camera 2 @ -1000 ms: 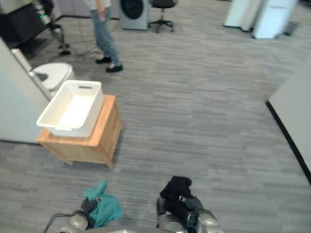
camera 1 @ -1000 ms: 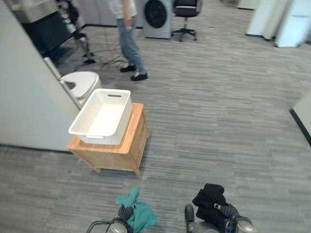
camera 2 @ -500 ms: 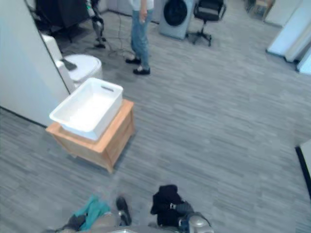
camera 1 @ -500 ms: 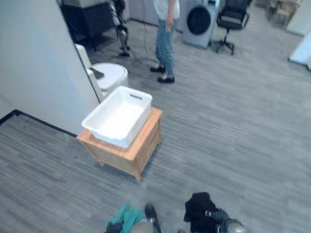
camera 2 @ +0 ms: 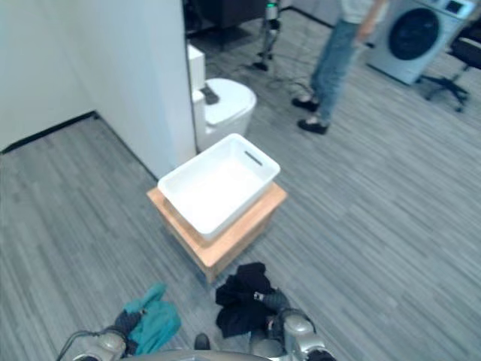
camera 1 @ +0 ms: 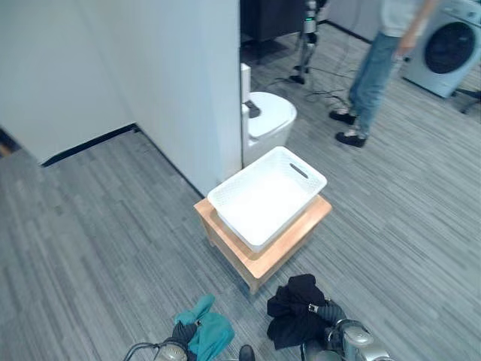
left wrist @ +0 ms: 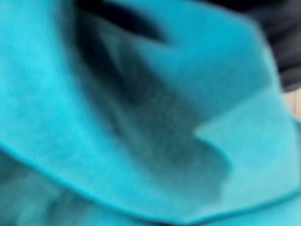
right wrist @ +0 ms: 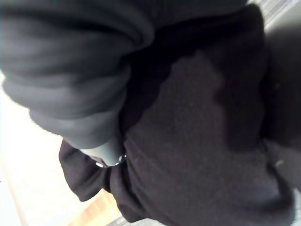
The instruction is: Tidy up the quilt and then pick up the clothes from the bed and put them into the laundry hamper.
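I am standing in front of a white laundry hamper point(camera 1: 267, 195) that sits on a low wooden bench point(camera 1: 289, 241), covering most of its top and overhanging the far left corner. The hamper looks empty. My left hand point(camera 1: 180, 335) holds a bunched teal garment point(camera 1: 207, 331) low at my left side; in the left wrist view the cloth covers the fingers, so I cannot tell exactly how they are curled, but the garment hangs from the hand. My right hand point(camera 1: 331, 316) grips a black garment point(camera 1: 293, 308), with a dark-covered finger wrapped over the fabric in the right wrist view. The black garment hangs just beside the bench's near corner.

As I judge it, the clothes are collected and carried over — what is left is to lift each one above the hamper's rim and let go.

Compared with half a second ago, my view has swung round: the hamper and bench now sit near the middle, closer to me, and a white wall point(camera 1: 150, 75) takes up the upper left. A person in jeans point(camera 1: 372, 68) now stands at the upper right, beyond a white toilet point(camera 1: 267, 116) that sits behind the hamper.
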You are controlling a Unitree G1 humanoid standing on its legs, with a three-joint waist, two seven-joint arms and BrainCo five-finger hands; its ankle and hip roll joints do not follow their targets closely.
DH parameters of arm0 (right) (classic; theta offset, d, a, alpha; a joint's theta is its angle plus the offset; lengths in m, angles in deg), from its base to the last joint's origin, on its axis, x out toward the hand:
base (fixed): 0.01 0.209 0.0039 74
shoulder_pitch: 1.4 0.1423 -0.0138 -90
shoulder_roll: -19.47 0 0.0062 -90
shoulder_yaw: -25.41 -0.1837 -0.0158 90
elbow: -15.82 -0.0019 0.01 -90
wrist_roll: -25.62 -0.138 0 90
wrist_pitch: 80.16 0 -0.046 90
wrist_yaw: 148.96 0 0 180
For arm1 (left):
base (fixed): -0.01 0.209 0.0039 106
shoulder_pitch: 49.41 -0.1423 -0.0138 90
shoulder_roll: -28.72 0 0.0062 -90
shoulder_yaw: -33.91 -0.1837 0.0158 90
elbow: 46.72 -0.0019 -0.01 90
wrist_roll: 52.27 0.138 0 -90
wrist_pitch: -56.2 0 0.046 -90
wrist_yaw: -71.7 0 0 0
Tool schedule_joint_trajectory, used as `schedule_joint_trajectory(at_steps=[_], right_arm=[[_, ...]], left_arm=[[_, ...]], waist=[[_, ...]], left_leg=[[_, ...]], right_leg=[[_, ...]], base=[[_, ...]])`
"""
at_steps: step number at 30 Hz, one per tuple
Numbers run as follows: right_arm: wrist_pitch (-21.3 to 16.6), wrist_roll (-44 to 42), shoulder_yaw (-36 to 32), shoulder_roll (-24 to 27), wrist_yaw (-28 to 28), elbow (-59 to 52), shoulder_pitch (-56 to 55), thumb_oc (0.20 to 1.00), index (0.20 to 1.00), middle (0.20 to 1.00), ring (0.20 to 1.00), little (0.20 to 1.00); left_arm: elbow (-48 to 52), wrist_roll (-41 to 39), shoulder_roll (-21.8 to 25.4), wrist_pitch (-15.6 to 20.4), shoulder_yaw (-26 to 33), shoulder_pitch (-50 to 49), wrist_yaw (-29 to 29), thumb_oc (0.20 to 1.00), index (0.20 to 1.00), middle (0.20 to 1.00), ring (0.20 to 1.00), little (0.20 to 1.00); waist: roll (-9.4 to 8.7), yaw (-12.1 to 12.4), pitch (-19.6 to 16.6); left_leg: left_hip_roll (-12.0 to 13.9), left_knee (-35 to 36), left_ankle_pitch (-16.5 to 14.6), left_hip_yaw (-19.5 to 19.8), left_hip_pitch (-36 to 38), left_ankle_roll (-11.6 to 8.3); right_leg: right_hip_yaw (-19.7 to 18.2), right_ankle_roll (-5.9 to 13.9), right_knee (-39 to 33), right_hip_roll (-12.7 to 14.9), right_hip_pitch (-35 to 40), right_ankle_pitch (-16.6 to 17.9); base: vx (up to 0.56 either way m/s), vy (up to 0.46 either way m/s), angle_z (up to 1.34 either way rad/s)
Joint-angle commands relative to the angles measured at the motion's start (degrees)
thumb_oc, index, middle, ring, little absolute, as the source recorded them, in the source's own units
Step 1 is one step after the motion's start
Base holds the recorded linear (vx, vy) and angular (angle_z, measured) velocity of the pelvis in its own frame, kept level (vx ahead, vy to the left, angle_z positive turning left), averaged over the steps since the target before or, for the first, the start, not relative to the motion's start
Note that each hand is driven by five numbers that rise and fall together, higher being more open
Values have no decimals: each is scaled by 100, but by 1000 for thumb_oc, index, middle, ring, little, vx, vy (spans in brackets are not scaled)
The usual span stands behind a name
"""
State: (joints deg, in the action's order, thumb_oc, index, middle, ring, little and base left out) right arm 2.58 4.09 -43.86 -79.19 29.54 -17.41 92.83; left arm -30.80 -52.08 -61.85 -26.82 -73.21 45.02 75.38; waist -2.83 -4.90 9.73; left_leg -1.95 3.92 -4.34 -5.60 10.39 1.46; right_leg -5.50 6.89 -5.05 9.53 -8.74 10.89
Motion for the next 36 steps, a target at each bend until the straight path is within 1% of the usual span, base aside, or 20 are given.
schedule_joint_trajectory(at_steps=[1,3,4,6,8,9,10,11,13,14,15,17,18,19,20,23,24,29,32,36], right_arm=[[-167,-211,20,-1,-49,-301,156,200,200,200,200,200],[-157,-218,182,67,-131,-317,222,200,200,200,200,200],[-182,-339,168,192,-115,-461,169,200,200,200,200,200],[-162,-331,223,317,-70,-570,245,200,200,200,200,200],[-182,-288,232,396,-33,-698,272,200,200,200,200,200],[-182,-288,232,395,-33,-698,273,200,200,200,200,200],[-266,-288,124,489,-92,-841,172,200,200,200,200,200],[-272,-203,77,556,-72,-898,166,200,200,200,200,200],[-238,-46,99,734,-115,-1644,80,200,200,200,200,200],[-323,32,71,782,-141,-1790,103,200,200,200,200,200],[-352,143,65,837,-86,-2035,186,200,200,200,200,200],[-362,233,87,951,-67,-2421,271,200,200,200,200,200],[-422,366,99,1160,-53,-3037,275,200,200,200,200,200],[-448,382,56,1330,-77,-3452,216,200,200,200,200,200],[-432,524,-168,1713,-146,-4541,247,200,200,200,200,200],[-372,691,-126,1857,-159,-5005,639,200,200,200,200,200],[-307,762,-74,1998,-174,-5370,1171,200,200,200,200,200],[-55,961,494,2005,-212,-5720,2374,200,200,200,200,200],[-13,990,868,1793,-117,-5489,3089,200,200,200,200,200],[33,1025,1273,1835,202,-4813,4725,200,200,200,200,200]], left_arm=[[-125,-38,91,127,-61,-42,-76,200,200,200,200,200],[-227,-137,40,87,119,-224,-20,200,200,200,200,200],[-227,-211,-23,53,179,-257,46,200,200,200,200,200],[-200,-87,-39,33,100,-302,46,200,200,200,200,200],[-170,-43,-36,20,37,-248,66,200,200,200,200,200],[-170,-43,-34,20,37,-247,66,200,200,200,200,200],[-87,-82,-20,24,42,-181,64,200,200,200,200,200],[-22,-29,5,36,27,-228,6,200,200,200,200,200],[162,10,84,43,87,-348,-27,200,200,200,200,200],[178,142,108,77,34,-365,-37,200,200,200,200,200],[222,322,110,73,-51,-348,28,200,200,200,200,200],[258,354,121,58,-70,-340,78,200,200,200,200,200],[308,322,131,58,-75,-300,55,200,200,200,200,200],[319,279,136,55,-76,-269,26,200,200,200,200,200],[172,444,99,0,-156,-224,-31,200,200,200,200,200],[40,536,88,-72,-104,-305,-25,200,200,200,200,200],[-64,488,121,-127,76,-399,-2,200,200,200,200,200],[-213,321,119,-194,201,-552,5,200,200,200,200,200],[-144,105,90,-150,203,-547,30,200,200,200,200,200],[584,-898,246,141,211,-55,36,200,200,200,200,200]], waist=[[-223,-137,-95],[-134,-59,-132],[-160,-205,-105],[-218,-184,-80],[-285,-74,-13],[-288,-81,-27],[-324,-257,-24],[-288,-276,-49],[-285,-355,-30],[-307,-369,47],[-306,-366,119],[-304,-376,144],[-310,-423,153],[-328,-483,163],[-452,-503,9],[-480,-346,-116],[-498,-176,-166],[-452,9,-157],[-413,76,-32],[-298,336,638]], left_leg=[[973,108,-15,-64,200,-707],[1371,-88,241,-92,172,-900],[1571,-313,536,-854,-21,-880],[1300,-667,301,-1085,-223,-786],[577,-1107,-97,-478,-604,-666],[572,-1107,-89,-473,-623,-664],[677,-974,-14,-1417,-649,-605],[710,-715,6,-1730,-517,-547],[645,-243,60,-1840,-228,-404],[706,-90,126,-1886,-154,-398],[736,28,191,-1758,-147,-371],[800,104,244,-1664,-193,-397],[851,108,228,-1482,-248,-439],[842,108,198,-1291,-294,-444],[753,108,192,-924,-397,-434],[725,108,169,-867,-386,-429],[751,108,209,-876,-334,-473],[872,108,292,-708,-432,-602],[938,108,369,-634,-519,-658],[1071,70,799,-269,-1204,-847]], right_leg=[[85,487,257,380,580,-679],[328,308,300,36,746,-885],[730,186,229,3,1007,-1018],[910,116,157,-51,1116,-1055],[924,24,252,-151,1093,-1088],[928,25,252,-147,1077,-1085],[1258,48,307,-241,1087,-1063],[1334,81,382,-301,1027,-1039],[1420,228,944,-377,759,-1004],[1548,426,1340,-359,570,-946],[1422,755,1726,-391,336,-850],[1153,811,1926,-482,147,-806],[788,811,1727,-536,204,-965],[419,750,1526,-481,294,-1076],[-379,389,898,-334,586,-1151],[-227,350,578,-197,811,-1146],[-177,357,342,-169,955,-1107],[-91,209,31,-227,1153,-1184],[-21,133,19,-276,1113,-1203],[156,-8,70,-434,553,-1133]], base=[[401,-493,22],[353,-577,28],[159,-450,21],[71,-352,40],[-13,-223,22],[-75,-180,-22],[-85,-96,-17],[-85,-71,49],[-68,23,53],[-165,-51,-36],[-194,-115,-53],[-102,-110,5],[-6,-80,59],[47,-199,157],[95,-182,176],[91,-164,102],[76,-132,37],[47,-153,28],[-35,-166,8],[-221,-188,38]])
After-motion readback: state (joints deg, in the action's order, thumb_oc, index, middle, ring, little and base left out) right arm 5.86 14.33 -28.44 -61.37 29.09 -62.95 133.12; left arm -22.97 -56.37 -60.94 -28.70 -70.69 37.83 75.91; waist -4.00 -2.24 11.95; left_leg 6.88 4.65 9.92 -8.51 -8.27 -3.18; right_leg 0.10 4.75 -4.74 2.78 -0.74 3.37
